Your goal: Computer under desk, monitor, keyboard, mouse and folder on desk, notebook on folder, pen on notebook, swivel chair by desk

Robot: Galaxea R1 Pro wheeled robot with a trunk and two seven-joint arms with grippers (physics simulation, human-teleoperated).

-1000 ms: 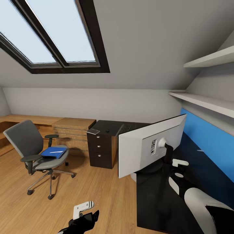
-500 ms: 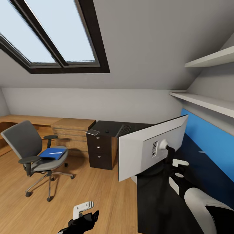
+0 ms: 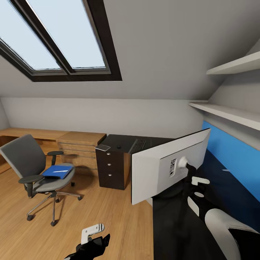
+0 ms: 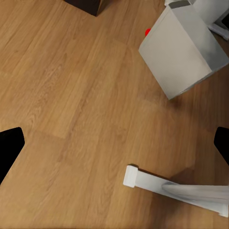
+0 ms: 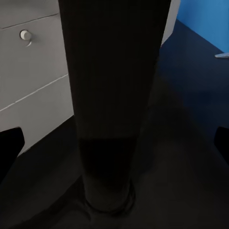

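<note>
The head view takes in the bedroom: the monitor (image 3: 169, 166) stands on the black desk (image 3: 173, 224), its white back to the camera, with the right arm reaching to its stand. The keyboard (image 3: 138, 145) lies on the far part of the desk, a small dark mouse (image 3: 118, 146) beside it. The blue folder (image 3: 56, 171) rests on the seat of the grey swivel chair (image 3: 36, 173), well apart from the desk on the wooden floor (image 3: 108, 216). The right wrist view adds the close detail: the dark monitor stand (image 5: 112, 95) rises between the right gripper (image 5: 114, 143) fingertips, which sit wide apart at the frame edges. The left wrist view looks down on the floor and the white computer (image 4: 181, 52); the left gripper (image 4: 114, 143) is spread, holding nothing
</note>
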